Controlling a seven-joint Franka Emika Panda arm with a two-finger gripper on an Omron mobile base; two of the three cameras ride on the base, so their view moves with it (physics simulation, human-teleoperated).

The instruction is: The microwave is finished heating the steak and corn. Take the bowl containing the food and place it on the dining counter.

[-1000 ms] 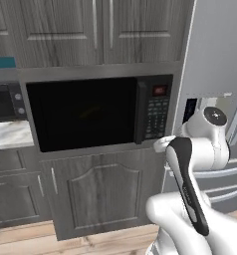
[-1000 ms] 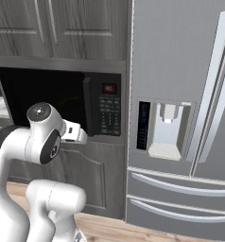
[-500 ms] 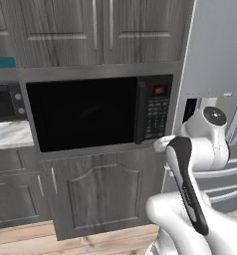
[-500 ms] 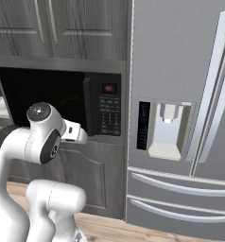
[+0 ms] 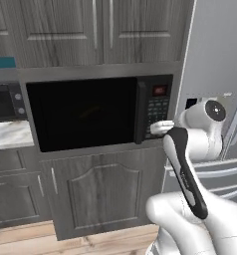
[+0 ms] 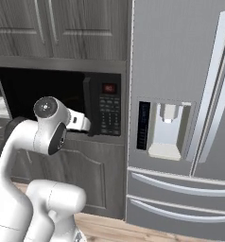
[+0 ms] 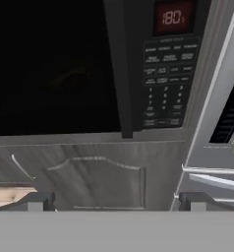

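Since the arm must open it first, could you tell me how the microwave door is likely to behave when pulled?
The microwave door looks rigid and flat, so it should swing, not flex. Its vertical handle seems slim and smooth, possibly slippery for the open gripper.

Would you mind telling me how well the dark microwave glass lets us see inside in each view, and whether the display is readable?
Hand view: a faint yellowish shape shows through the microwave door, and the red display is sharp enough to read. Left base view: the glass is near black, with a dim streak. Right base view: the arm covers part of the door; the display is a red blur.
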